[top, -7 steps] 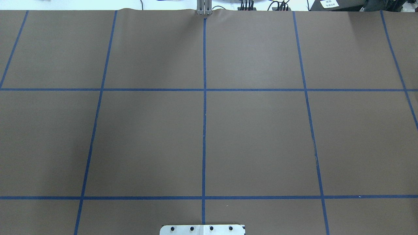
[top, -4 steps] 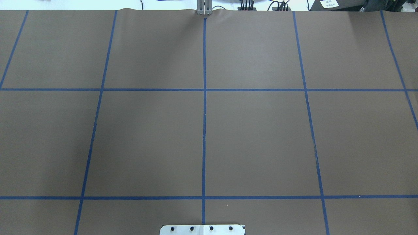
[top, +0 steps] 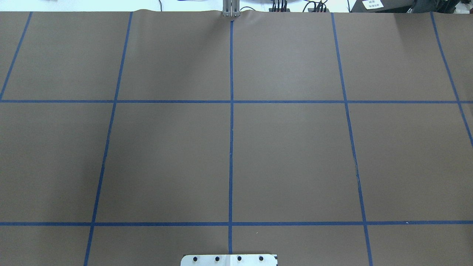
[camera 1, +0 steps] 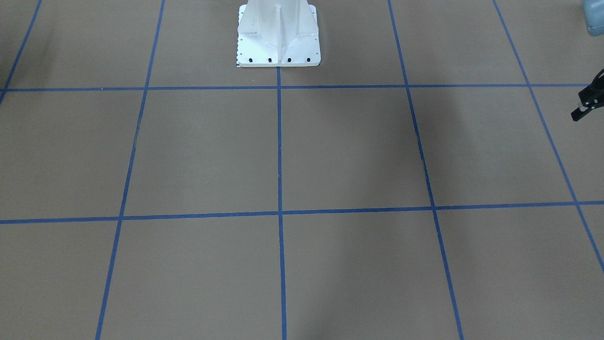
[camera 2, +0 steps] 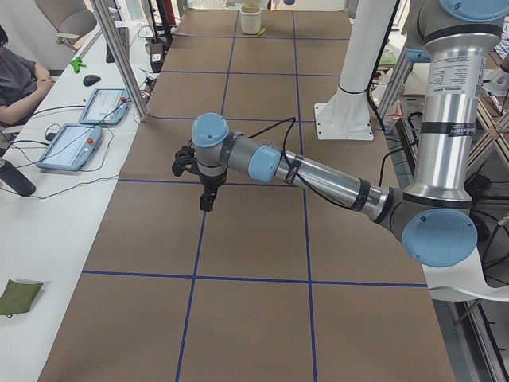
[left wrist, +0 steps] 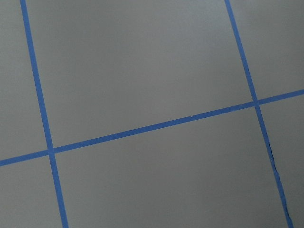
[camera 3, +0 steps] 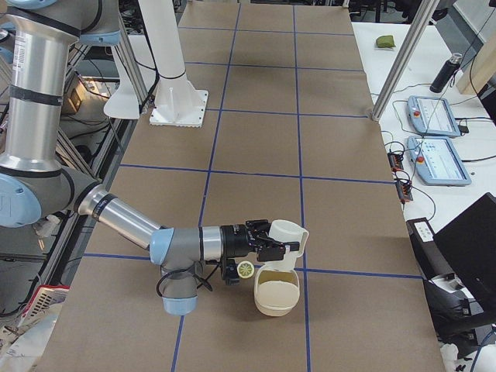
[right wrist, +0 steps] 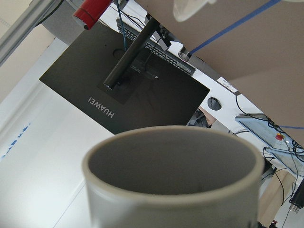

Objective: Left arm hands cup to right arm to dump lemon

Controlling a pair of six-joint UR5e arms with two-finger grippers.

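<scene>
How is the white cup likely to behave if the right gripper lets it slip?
The cup looks like matte plastic, so it is probably rigid, light and not especially slippery. It hangs tilted over the cream bowl, so a drop could scuff either. Its round body would likely roll on the table.

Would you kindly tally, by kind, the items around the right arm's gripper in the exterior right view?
white mug: 1
lemon slice: 1
cream cup: 1
Total: 3
</scene>
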